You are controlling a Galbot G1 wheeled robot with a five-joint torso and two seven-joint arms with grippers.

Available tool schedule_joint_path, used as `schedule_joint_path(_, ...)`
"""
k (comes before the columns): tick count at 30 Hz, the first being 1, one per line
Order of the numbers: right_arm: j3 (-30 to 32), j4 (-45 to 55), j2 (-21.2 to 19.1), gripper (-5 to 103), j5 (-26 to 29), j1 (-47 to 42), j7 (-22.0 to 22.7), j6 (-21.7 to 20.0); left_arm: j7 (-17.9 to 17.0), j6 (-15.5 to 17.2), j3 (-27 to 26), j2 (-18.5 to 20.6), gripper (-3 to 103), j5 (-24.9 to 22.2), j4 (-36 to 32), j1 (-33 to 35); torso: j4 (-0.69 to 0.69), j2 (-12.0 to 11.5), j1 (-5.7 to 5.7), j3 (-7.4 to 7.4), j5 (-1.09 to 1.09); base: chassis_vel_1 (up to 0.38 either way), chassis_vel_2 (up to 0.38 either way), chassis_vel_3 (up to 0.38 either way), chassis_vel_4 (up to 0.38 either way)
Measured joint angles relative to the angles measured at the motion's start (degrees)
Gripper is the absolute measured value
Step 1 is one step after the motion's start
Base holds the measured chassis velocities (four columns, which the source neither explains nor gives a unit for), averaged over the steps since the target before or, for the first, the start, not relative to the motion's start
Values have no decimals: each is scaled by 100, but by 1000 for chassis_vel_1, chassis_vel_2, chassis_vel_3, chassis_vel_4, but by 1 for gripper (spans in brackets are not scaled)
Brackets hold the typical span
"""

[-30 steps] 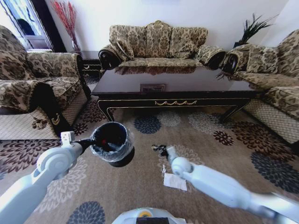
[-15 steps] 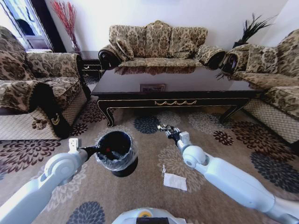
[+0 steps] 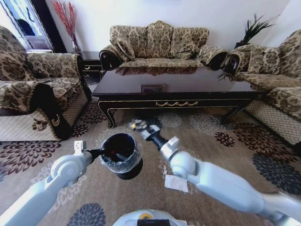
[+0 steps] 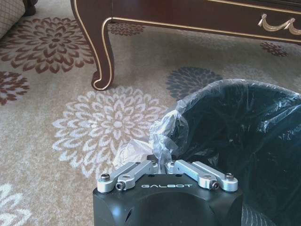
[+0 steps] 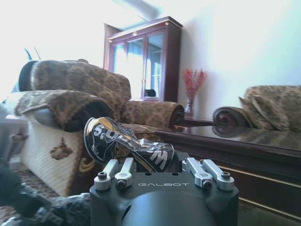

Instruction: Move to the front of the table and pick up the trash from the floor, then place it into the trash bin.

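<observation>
My left gripper [image 3: 95, 153] [image 4: 163, 165] is shut on the liner-covered rim of the black trash bin [image 3: 120, 154] [image 4: 244, 132], holding it in front of the table [image 3: 174, 89]. Just beyond the bin's far rim and a little higher, my right gripper [image 3: 139, 125] [image 5: 160, 165] is shut on a crumpled dark wrapper [image 5: 126, 142] with gold and white print. A white paper square [image 3: 176, 182] lies on the floor [image 3: 221, 155] beside my right arm. A thin clear piece [image 3: 164, 170] lies just beyond the paper.
The dark table's curved leg [image 4: 101, 56] stands close behind the bin. Patterned sofas ring the carpet: an armchair [image 3: 33, 89] on the left, a couch [image 3: 160, 44] behind the table, another [image 3: 277, 80] on the right. Open carpet lies between me and the table.
My right gripper has swung left with the wrapper, from right of the bin to just past its far rim. The left arm and bin have shifted slightly right and nearer.
</observation>
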Motion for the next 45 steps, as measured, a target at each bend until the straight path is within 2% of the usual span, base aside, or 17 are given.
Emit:
schedule_joint_path(7,-572,-360,329,36,-344,380,-30,-31,-8,0,-33,-31,3,-16,-17,32,0,0,0,0,0,0,0,0,0)
schedule_joint_path(18,-874,-618,389,33,-443,491,34,-175,-1,-15,-126,-13,3,-50,15,24,-1,0,0,0,0,0,0,0,0)
schedule_joint_path(19,-885,-618,388,43,-435,492,35,-176,-1,-16,-127,-12,3,-50,21,22,-1,0,0,0,0,0,0,0,0)
schedule_joint_path(21,-899,-617,384,43,-413,496,36,-179,1,-16,-127,-12,3,-52,29,18,-1,0,0,0,0,0,0,0,0)
schedule_joint_path(22,-903,-614,381,54,-407,499,36,-180,2,-16,-127,-10,3,-53,35,17,-1,0,0,0,0,0,0,0,0)
schedule_joint_path(23,-909,-609,376,54,-404,506,35,-181,3,-17,-127,-7,3,-53,41,14,-1,0,0,0,0,0,0,0,0)
schedule_joint_path(24,-918,-603,364,65,-403,515,31,-181,5,-18,-128,-3,3,-53,44,11,0,0,0,0,0,0,0,0,0)
schedule_joint_path(25,-922,-596,357,71,-403,520,28,-182,7,-18,-131,-1,3,-52,44,10,0,0,0,0,0,0,0,0,0)
schedule_joint_path(27,-922,-586,350,71,-403,527,27,-182,9,-19,-136,2,3,-53,44,10,-1,0,0,0,0,0,0,0,0)
schedule_joint_path(29,-917,-550,325,82,-396,530,24,-182,11,-22,-162,4,3,-52,38,26,-1,0,0,0,0,0,0,0,0)
schedule_joint_path(33,-829,-448,269,96,-350,487,15,-167,13,-22,-233,5,3,-53,11,86,0,0,0,0,0,0,0,0,0)
schedule_joint_path(36,-715,-375,227,96,-290,431,14,-166,13,-22,-286,11,3,-53,-4,130,0,0,0,0,0,0,0,0,0)
schedule_joint_path(37,-476,-276,154,99,-150,348,12,-185,14,-23,-338,24,3,-48,-9,172,-1,0,0,0,0,0,0,0,0)
schedule_joint_path(42,12,-148,-17,100,233,257,50,-337,15,-23,-402,32,3,-8,12,212,0,0,0,0,0,0,0,0,0)
schedule_joint_path(43,400,-147,-162,100,519,158,218,-600,15,-36,-451,12,3,20,78,200,0,0,0,0,0,0,0,0,0)
schedule_joint_path(44,400,-147,-162,100,519,158,218,-600,15,-36,-451,12,3,20,78,200,0,0,0,0,0,0,0,0,0)
schedule_joint_path(45,706,-317,-244,100,871,-52,493,-950,15,-40,-507,-8,3,20,101,173,0,0,0,0,0,0,0,0,0)
